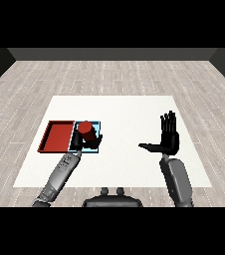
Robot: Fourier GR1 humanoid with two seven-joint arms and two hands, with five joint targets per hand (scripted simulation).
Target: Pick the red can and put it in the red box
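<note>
Red can gripped in curled left hand, over light blue tray; right hand spread.

On your table two trays lie side by side at the left, touching along their inner edges. The outer tray is the leftmost thing; the inner tray sits just to its right. The can stands over the inner tray, not the outer one. Your left hand comes in from the near left and curls round the can at the inner tray's near edge. Your right hand is well apart, out on the right half of the table, fingers straight and pointing away from you, thumb stretched toward the trays.
</note>
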